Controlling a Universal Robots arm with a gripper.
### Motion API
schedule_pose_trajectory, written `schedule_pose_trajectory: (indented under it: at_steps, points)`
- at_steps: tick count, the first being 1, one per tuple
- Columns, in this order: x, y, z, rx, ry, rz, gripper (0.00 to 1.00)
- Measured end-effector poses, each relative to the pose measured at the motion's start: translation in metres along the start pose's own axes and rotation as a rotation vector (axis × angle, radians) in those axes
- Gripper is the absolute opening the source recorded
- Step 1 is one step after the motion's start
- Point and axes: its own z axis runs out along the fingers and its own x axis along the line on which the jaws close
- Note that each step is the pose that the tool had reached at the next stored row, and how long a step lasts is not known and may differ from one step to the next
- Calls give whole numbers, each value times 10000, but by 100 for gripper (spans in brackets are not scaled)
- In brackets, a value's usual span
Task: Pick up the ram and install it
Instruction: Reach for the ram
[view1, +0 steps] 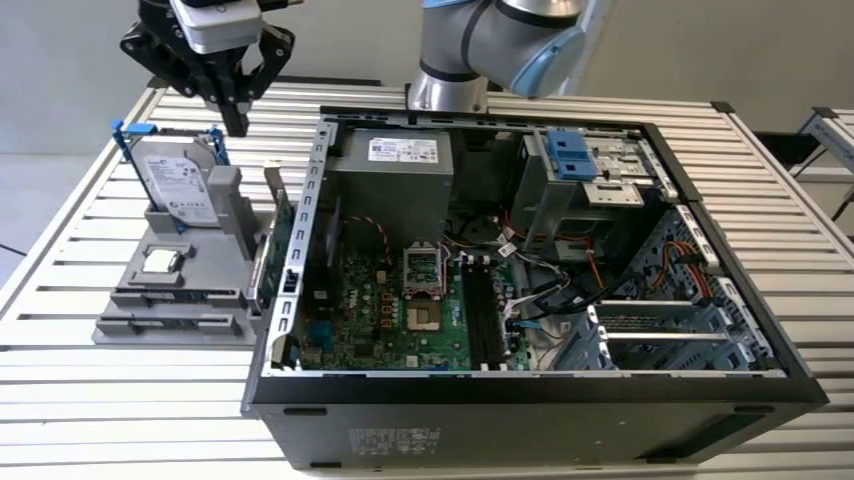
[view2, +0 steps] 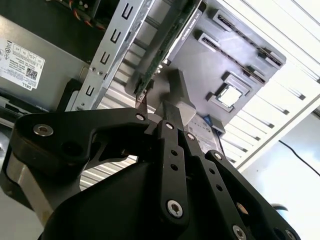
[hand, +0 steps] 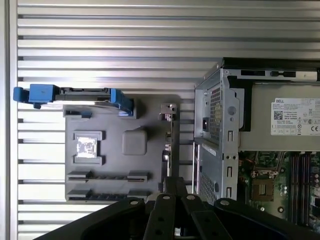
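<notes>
The ram (hand: 170, 140), a long, thin, dark circuit-board stick, stands on its long edge in a slot across the front of the grey holder (hand: 150, 120). It sits below the jaws and off to one side, and is apparently not touched by them.

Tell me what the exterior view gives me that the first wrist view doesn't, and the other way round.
Exterior view adds: the blue-latched drive bay, the cables and the arm's base. First wrist view adds: a straight-down look at the gray holder and the vented outside of the case's rear wall. Both: the gripper, ram, hard drive, processor chip and motherboard.
</notes>
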Motion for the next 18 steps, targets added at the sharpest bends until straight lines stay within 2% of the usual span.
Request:
schedule_pose_trajectory:
  at_steps: [18]
  points:
    - [228, -2, -3, -1, 3, -56, 0]
